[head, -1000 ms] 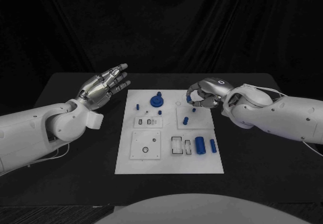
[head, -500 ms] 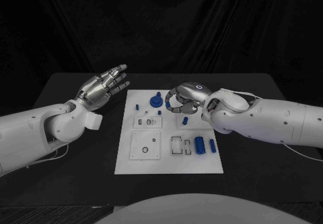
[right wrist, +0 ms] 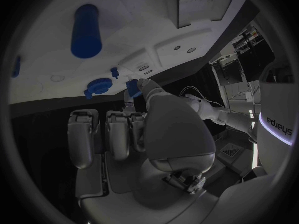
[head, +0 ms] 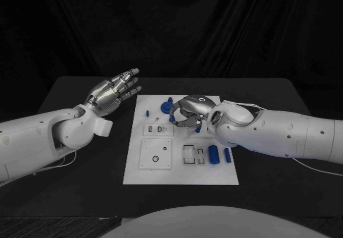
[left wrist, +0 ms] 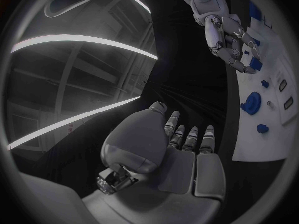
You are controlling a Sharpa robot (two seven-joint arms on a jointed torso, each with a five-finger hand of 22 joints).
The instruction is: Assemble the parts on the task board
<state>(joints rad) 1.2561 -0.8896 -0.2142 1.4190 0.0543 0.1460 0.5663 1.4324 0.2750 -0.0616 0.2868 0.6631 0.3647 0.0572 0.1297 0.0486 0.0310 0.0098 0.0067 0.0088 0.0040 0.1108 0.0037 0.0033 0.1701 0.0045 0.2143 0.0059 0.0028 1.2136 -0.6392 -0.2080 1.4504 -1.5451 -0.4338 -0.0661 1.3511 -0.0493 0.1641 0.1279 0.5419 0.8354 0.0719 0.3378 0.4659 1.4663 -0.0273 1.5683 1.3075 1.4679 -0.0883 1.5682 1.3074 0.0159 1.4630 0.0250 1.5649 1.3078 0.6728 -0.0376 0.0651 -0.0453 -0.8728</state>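
Head view: right hand point(head: 190, 112) is curled low over the far middle of the task board point(head: 180, 171), fingers bunched around a small blue peg point(head: 174, 118); it looks pinched, though the contact is partly hidden. Just beyond the hand sits the blue round part point(head: 166, 106). Left hand point(head: 114, 90) hovers off the board's far left corner, fingers spread, holding nothing. A large blue cylinder point(head: 212, 153) and a slimmer blue pin point(head: 226, 154) lie at the near right.

Left wrist view: left hand point(left wrist: 181, 149) flat and released; across the board the right hand point(left wrist: 233, 47) has fingertips closed on a blue piece point(left wrist: 256, 64).

Right wrist view: thumb tip meets the blue peg point(right wrist: 132, 87) beside the round part point(right wrist: 97, 86); large cylinder point(right wrist: 86, 31) lies further off.

Judgement: keep the peg upright, line it over its hole before pressing, lower slowly. Recessed slots point(head: 188, 154) on the board appear unfilled.
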